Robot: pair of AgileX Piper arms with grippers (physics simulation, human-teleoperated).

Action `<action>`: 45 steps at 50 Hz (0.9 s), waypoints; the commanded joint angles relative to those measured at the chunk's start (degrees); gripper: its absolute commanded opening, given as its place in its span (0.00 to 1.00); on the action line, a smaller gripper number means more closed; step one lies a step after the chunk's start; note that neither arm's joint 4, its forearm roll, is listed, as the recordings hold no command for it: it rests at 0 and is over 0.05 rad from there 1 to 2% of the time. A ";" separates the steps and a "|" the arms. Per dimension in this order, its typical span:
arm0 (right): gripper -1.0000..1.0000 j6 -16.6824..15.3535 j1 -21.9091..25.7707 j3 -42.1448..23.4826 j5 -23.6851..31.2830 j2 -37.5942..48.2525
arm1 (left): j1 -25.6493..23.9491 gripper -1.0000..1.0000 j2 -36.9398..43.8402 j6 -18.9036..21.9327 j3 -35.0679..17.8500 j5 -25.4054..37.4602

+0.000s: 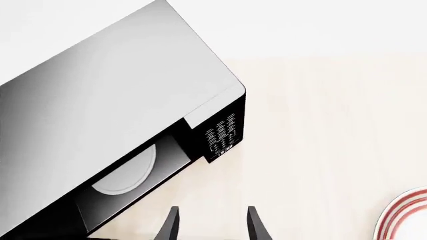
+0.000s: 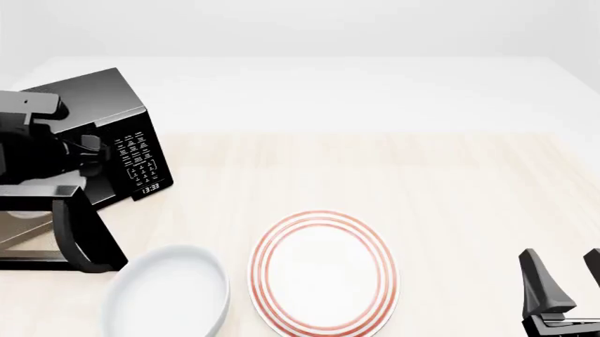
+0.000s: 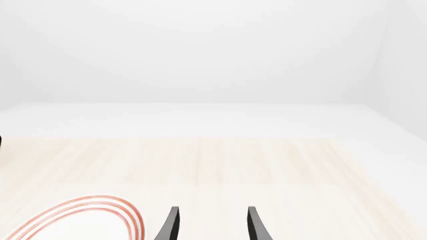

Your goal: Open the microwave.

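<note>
Hovering in front of the microwave (image 1: 127, 125), the left claw (image 1: 212, 225) gapes empty; the right claw (image 2: 567, 281) idles open.

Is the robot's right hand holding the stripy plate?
No, the right gripper hangs open with nothing between its fingers, apart from the red-striped plate that lies flat on the table.

Pale wood desk (image 2: 450, 189) with microwave (image 2: 131, 151), red-ringed plate (image 2: 324, 270) and perhaps a white bowl (image 2: 168, 298).
</note>
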 commanded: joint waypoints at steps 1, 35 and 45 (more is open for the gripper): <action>1.00 0.00 0.00 0.00 0.00 -0.01 | 1.83 1.00 0.49 -0.36 0.97 -0.81; 1.00 -0.01 0.02 0.00 0.00 0.00 | 7.64 1.00 -1.08 -1.09 5.84 -3.00; 1.00 -0.01 0.01 0.00 0.00 0.00 | 7.70 1.00 -1.39 -1.30 7.09 -3.42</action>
